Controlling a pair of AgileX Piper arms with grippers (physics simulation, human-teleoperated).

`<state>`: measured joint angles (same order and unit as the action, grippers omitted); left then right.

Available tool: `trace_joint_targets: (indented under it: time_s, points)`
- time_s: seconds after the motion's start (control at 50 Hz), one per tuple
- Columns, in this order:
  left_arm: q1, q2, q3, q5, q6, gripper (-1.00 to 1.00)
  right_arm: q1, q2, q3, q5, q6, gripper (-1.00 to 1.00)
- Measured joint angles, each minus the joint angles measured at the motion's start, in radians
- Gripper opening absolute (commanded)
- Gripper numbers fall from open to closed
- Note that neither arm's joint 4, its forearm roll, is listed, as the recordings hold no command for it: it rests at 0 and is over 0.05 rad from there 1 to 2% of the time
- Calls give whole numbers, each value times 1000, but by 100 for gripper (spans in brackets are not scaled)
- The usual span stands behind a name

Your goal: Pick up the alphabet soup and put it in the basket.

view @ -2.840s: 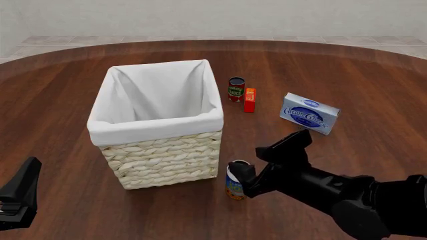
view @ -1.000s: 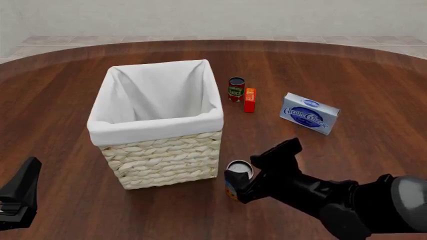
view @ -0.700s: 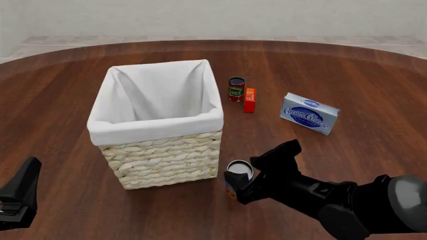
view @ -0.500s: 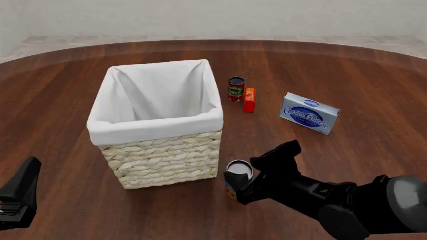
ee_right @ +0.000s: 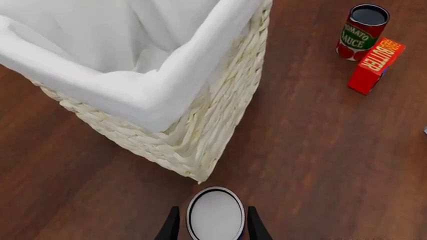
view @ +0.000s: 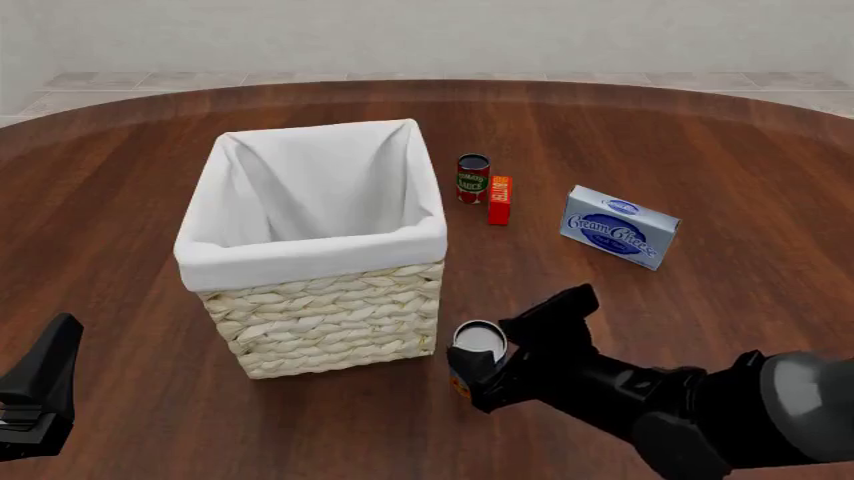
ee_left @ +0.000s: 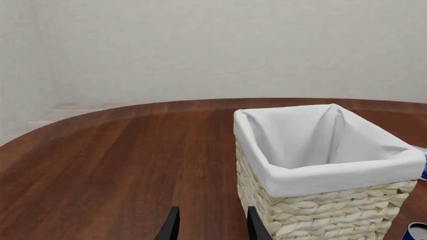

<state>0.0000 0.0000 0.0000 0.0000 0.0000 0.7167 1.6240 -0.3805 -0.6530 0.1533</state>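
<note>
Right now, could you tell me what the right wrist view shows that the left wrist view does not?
Only the right wrist view shows the right gripper with a finger on each side of the alphabet soup, plus the tomato sauce can and the red butter box beside it. Only the left wrist view shows the left gripper, nothing between its fingers, and the pale wall beyond the table. Both show the basket with its white cloth lining.

basket [view: 334, 320]: rough woven wicker, matt white cloth | table [view: 747, 170]: glossy wood | alphabet soup [ee_right: 215, 214]: smooth metal top
</note>
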Motion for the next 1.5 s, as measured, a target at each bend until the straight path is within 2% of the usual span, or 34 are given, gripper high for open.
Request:
trace_joint_targets:
  time_s: [1.5]
  points:
    - [0,0,0,0,0,100,-1,60,10,-52,20,100]
